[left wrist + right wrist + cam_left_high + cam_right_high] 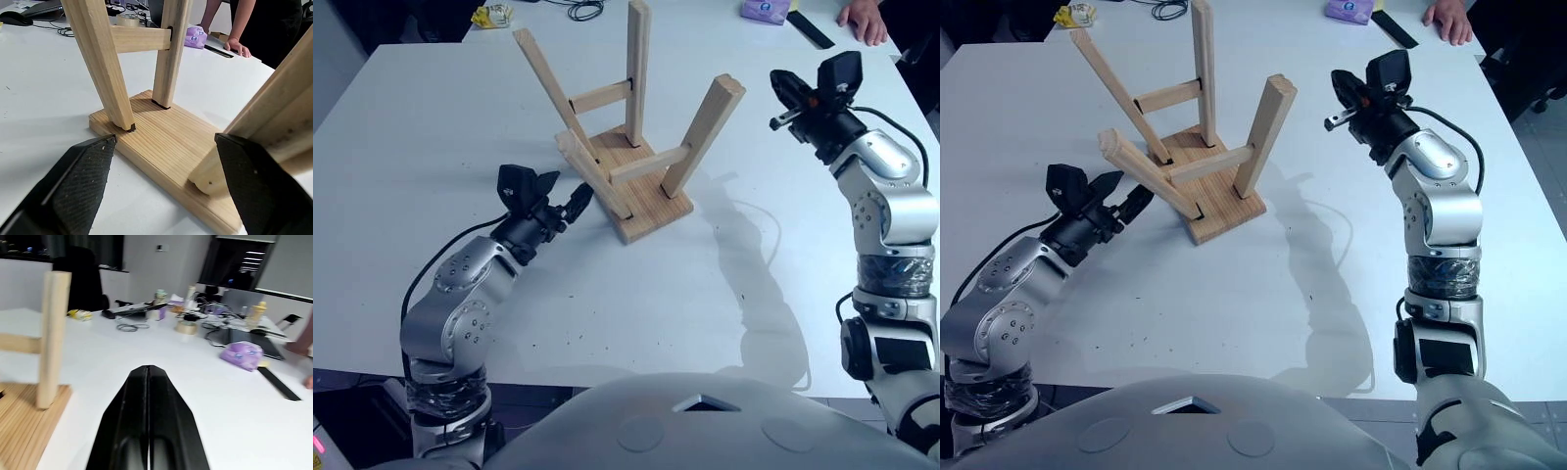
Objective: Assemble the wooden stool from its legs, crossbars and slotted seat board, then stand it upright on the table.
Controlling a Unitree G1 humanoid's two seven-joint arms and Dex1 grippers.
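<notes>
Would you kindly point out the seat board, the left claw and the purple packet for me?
seat board [648,211], left eye view, bare wood between legs.
left claw [571,190], left eye view, midway between its fingertips.
purple packet [766,10], left eye view, its middle.

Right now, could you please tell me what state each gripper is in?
Left gripper: open, holding nothing.
Right gripper: shut, holding nothing.

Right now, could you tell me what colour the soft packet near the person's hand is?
Purple; the packet shows best in the right wrist view.
</notes>
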